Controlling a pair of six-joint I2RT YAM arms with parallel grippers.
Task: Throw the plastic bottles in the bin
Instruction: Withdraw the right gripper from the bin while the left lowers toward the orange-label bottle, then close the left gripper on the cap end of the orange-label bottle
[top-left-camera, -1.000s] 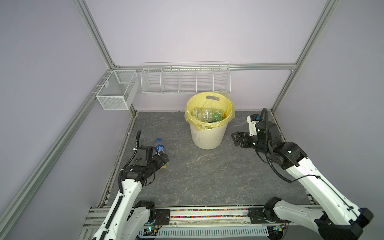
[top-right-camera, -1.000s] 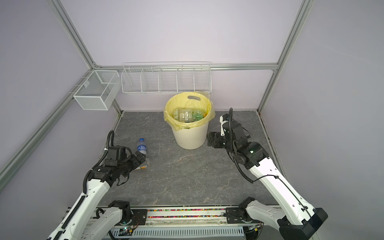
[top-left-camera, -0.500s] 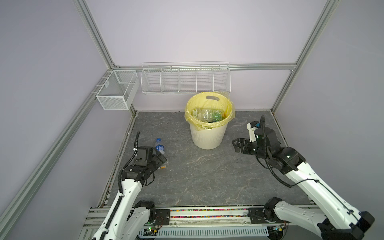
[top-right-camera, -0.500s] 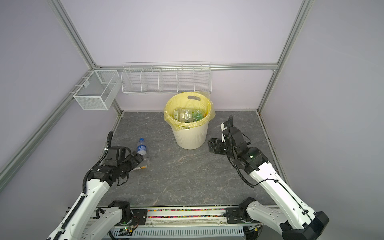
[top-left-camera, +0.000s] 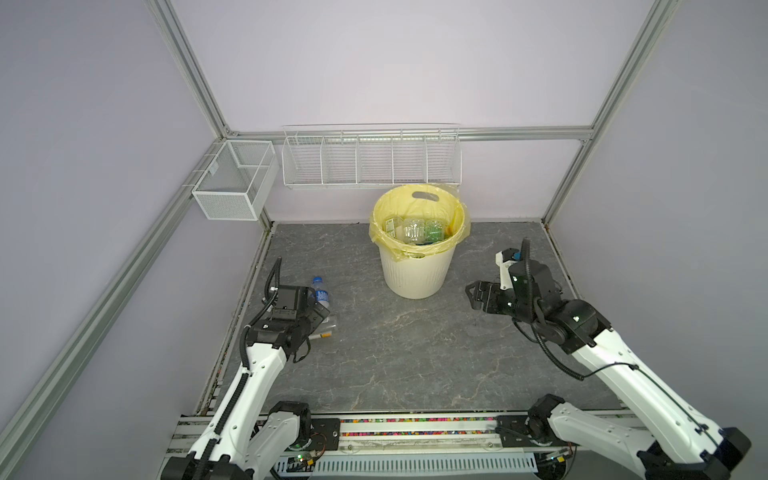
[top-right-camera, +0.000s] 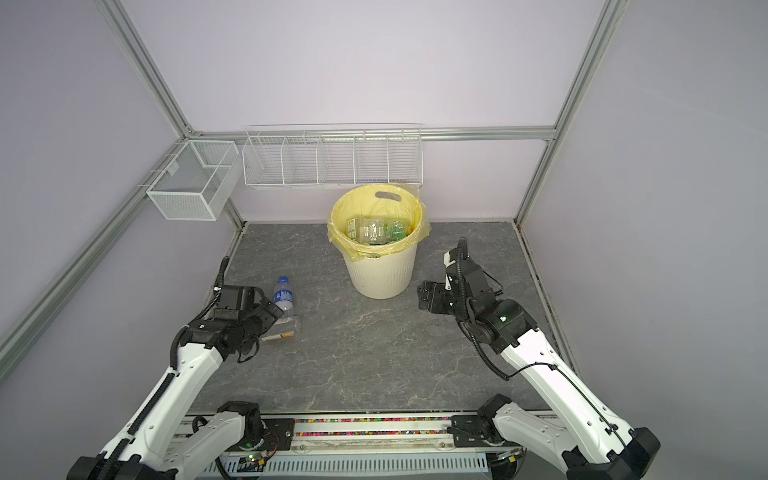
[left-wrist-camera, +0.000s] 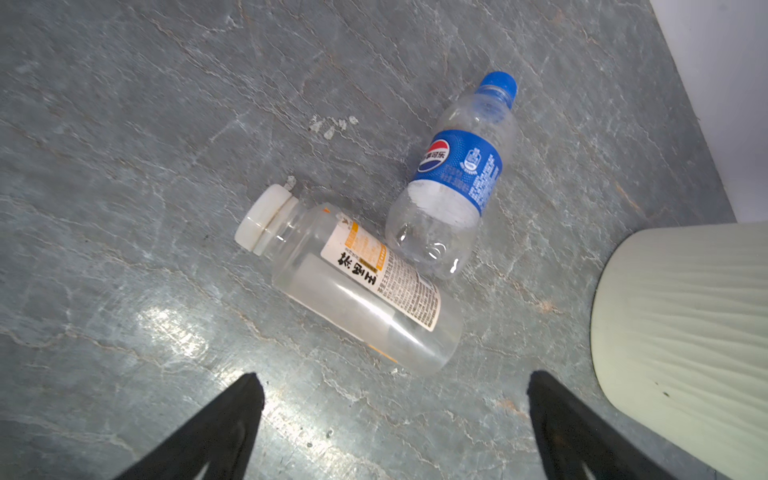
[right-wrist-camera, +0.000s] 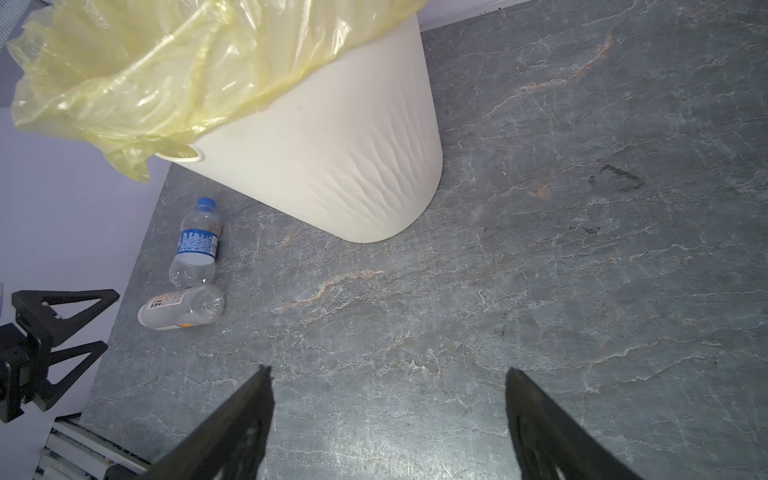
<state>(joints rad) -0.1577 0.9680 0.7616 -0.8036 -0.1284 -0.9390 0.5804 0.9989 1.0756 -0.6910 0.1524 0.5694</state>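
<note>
Several bottles (top-left-camera: 415, 230) in bin (top-left-camera: 417, 274) — two on tabletop (top-left-camera: 415, 353): white-capped bottle (left-wrist-camera: 353, 286) just ahead of left jaws, blue-labelled bottle (left-wrist-camera: 457, 174) beyond. Left, right jaws spread, empty.

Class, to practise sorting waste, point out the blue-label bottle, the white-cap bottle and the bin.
blue-label bottle (left-wrist-camera: 457, 170), left wrist view, on the blue label.
white-cap bottle (left-wrist-camera: 382, 282), left wrist view, on the printed label.
bin (top-left-camera: 417, 274), in a top view, on the ribbed outer wall.
</note>
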